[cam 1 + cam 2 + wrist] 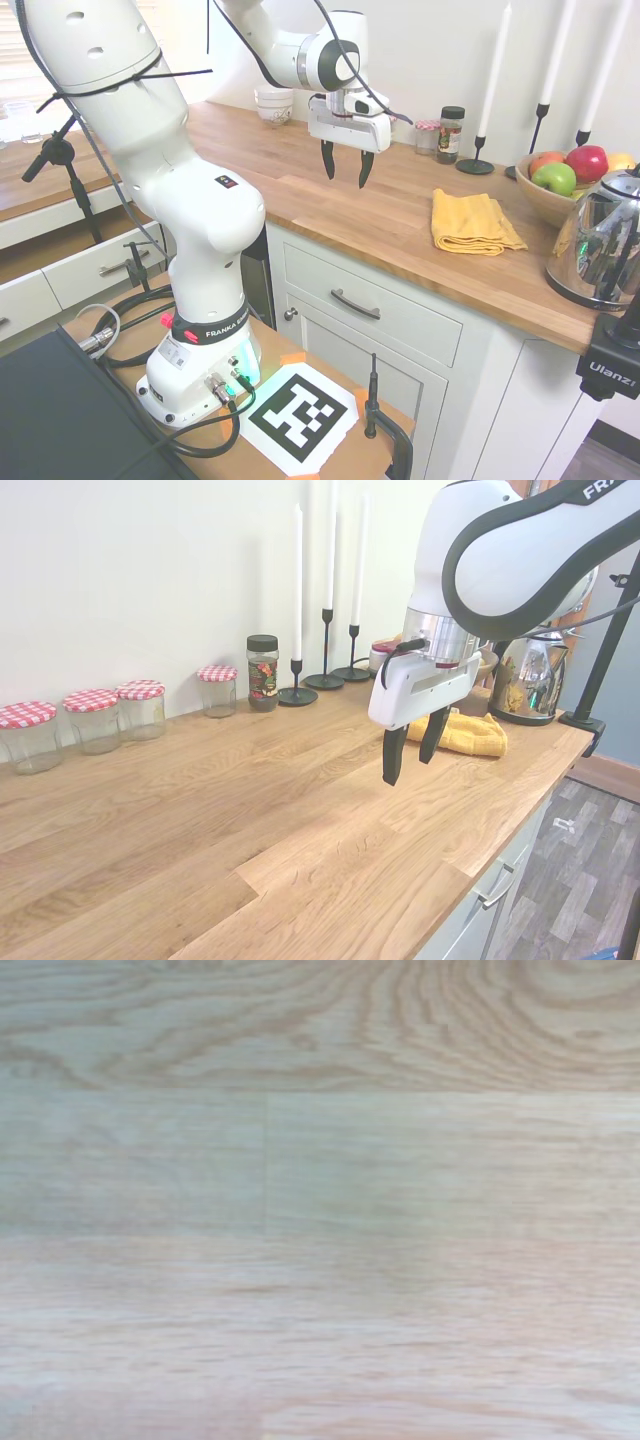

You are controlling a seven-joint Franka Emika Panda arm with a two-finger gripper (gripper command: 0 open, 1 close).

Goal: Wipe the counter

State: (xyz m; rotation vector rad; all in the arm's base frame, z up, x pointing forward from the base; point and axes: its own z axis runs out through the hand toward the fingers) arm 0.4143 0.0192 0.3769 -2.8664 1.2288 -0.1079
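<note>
The counter (330,210) (200,820) is a long warm-brown wooden top of narrow planks over white cabinets. My gripper (346,167) (409,752) hangs a little above its bare middle, fingers pointing down, open and holding nothing. A folded yellow cloth (472,222) (462,732) lies flat on the counter, off to the side of the gripper and apart from it. The wrist view is filled with blurred wood grain of the counter (320,1200).
Along the wall stand a spice jar (451,134) (263,672), black candlesticks (297,694) with white candles, and several checked-lid jars (140,709). A fruit bowl (556,196) and a steel kettle (600,245) (530,680) sit past the cloth. White bowls (274,104) stand at the back.
</note>
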